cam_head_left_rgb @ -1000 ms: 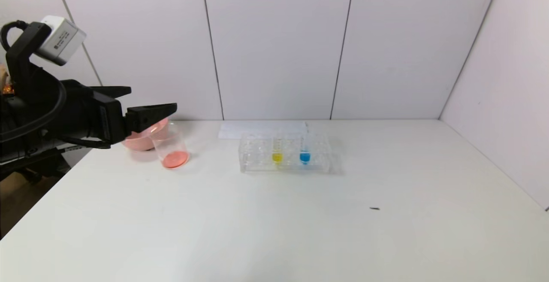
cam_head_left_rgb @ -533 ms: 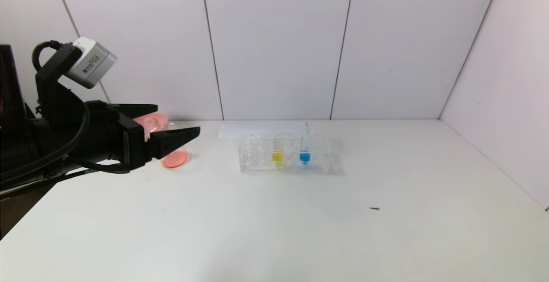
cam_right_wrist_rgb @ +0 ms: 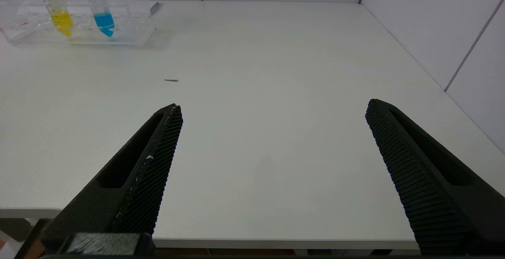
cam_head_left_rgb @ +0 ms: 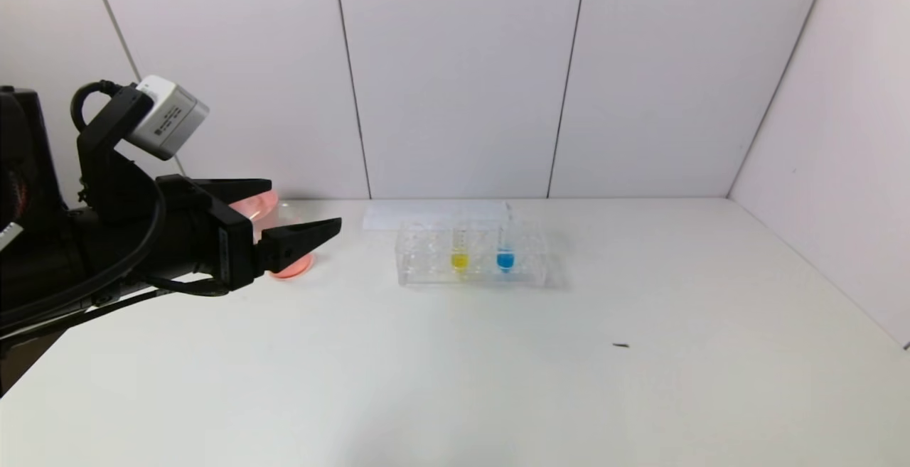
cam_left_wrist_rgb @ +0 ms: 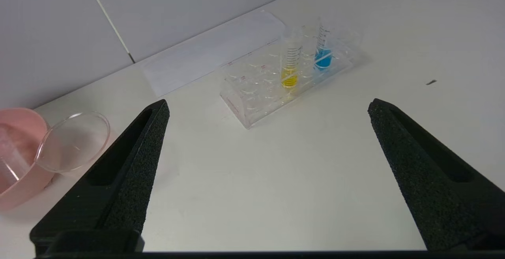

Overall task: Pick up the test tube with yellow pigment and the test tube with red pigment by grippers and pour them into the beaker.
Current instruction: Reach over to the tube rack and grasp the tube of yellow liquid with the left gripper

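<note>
The test tube with yellow pigment (cam_head_left_rgb: pixel 459 252) (cam_left_wrist_rgb: pixel 290 68) stands upright in a clear rack (cam_head_left_rgb: pixel 426 257), beside a like tube of blue liquid (cam_head_left_rgb: pixel 505 254). The beaker (cam_head_left_rgb: pixel 291 266) (cam_left_wrist_rgb: pixel 73 140) stands left of the rack with red-orange liquid in its bottom, and my left arm hides most of it in the head view. My left gripper (cam_head_left_rgb: pixel 306 204) (cam_left_wrist_rgb: pixel 268 102) hovers open and empty in front of the beaker, pointing toward the rack. No test tube with red pigment shows. My right gripper (cam_right_wrist_rgb: pixel 273 105) hangs open and empty over the table's near edge.
A pink bowl (cam_head_left_rgb: pixel 261 202) (cam_left_wrist_rgb: pixel 15 133) sits right behind the beaker. A white sheet (cam_head_left_rgb: pixel 426 212) lies behind the rack by the back wall. A small dark speck (cam_head_left_rgb: pixel 621 345) lies on the white table, right of the middle. Walls close the back and right.
My left gripper has moved right and down, from beside the pink bowl to in front of the beaker, and now covers most of it. Its jaws stayed open. Rack and tubes have not moved.
</note>
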Tool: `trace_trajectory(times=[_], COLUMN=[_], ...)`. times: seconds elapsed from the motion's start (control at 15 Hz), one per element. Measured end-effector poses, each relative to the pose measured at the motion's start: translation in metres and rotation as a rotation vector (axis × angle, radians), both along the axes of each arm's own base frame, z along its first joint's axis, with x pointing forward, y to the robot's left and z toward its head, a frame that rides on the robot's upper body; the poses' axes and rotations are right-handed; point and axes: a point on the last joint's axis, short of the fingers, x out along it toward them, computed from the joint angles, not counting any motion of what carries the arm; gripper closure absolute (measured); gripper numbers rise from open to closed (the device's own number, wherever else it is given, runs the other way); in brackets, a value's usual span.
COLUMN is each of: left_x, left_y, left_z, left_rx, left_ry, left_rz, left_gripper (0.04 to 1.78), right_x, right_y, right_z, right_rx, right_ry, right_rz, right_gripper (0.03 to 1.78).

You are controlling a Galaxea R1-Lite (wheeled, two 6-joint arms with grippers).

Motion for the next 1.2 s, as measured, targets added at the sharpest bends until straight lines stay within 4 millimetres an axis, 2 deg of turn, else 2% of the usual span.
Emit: trace_trajectory(times=[0.27,0.53,0.87,1.2], left_x=[0.006,0.012,0.020,0.031], left_y=[-0.006,-0.019,-0.043,-0.067], left_z=[-0.004,-0.009,-0.022,-0.035], left_rx=[0.026,0.024,-0.015,-0.039], left_ry=[0.011,0.023,0.062,0.082], left_rz=[0.078,0.041,-0.010,0.026], left_gripper=[0.06,0.06,0.06,0.06], right_x=[0.000,0.000,0.000,0.000], right_y=[0.000,0.000,0.000,0.000], right_z=[0.000,0.000,0.000,0.000], right_rx=[0.000,0.000,0.000,0.000], right_ry=[0.000,-0.001,-0.001,0.000], right_rz=[0.000,0.000,0.000,0.000], right_gripper=[0.11,0.11,0.11,0.11])
